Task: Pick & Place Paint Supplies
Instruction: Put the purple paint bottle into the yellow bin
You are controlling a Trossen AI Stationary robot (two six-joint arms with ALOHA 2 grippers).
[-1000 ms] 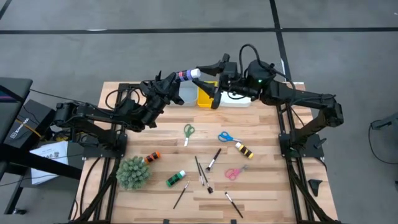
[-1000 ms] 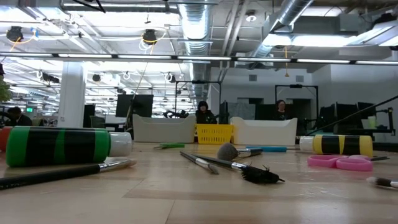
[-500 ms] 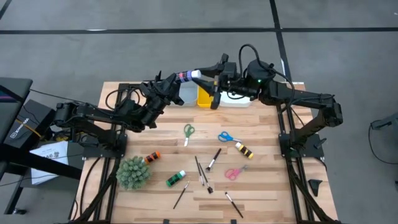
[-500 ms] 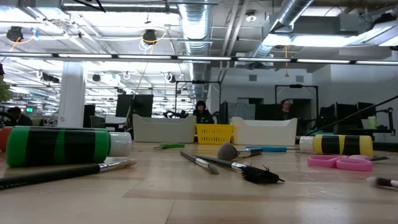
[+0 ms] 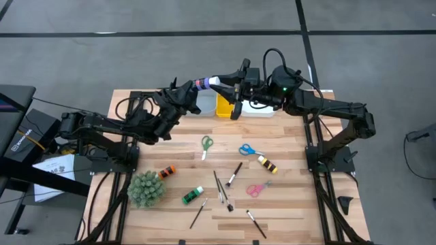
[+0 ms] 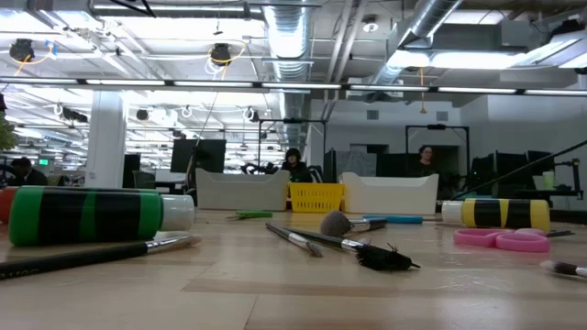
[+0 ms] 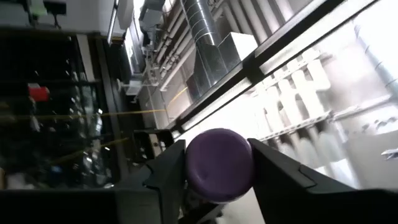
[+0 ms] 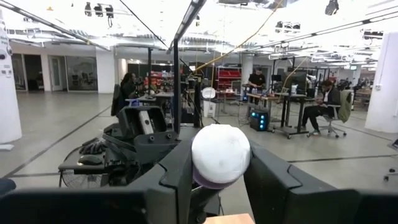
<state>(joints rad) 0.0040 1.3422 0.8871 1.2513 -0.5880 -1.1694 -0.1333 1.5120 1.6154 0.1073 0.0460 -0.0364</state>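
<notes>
A paint bottle [image 5: 206,83] with purple bands and a white cap hangs in the air above the trays at the table's far edge, between my two grippers. My left gripper [image 5: 189,89] is opening around its purple bottom end, and my right gripper [image 5: 230,84] is shut on its white cap end. On the table lie green scissors [image 5: 206,144], blue scissors [image 5: 248,150], pink scissors [image 5: 256,188], a yellow bottle [image 5: 266,163], a green bottle [image 5: 192,196], an orange bottle [image 5: 166,171] and several brushes [image 5: 234,175]. My left gripper is opening its two fingers around the bottle's purple bottom end [image 7: 219,165], coming from the table's left and slanting upward. The bottle is lifted clear and lies roughly level. My right gripper has the white cap [image 8: 221,154] between its two fingers, coming level from the table's right, along the bottle's length.
A pale grey tray [image 5: 206,105], a yellow tray [image 5: 224,107] and a white tray [image 5: 259,110] stand in a row at the far edge, below the bottle. A spiky green plant ball [image 5: 146,188] sits near the front left. People sit in the room beyond.
</notes>
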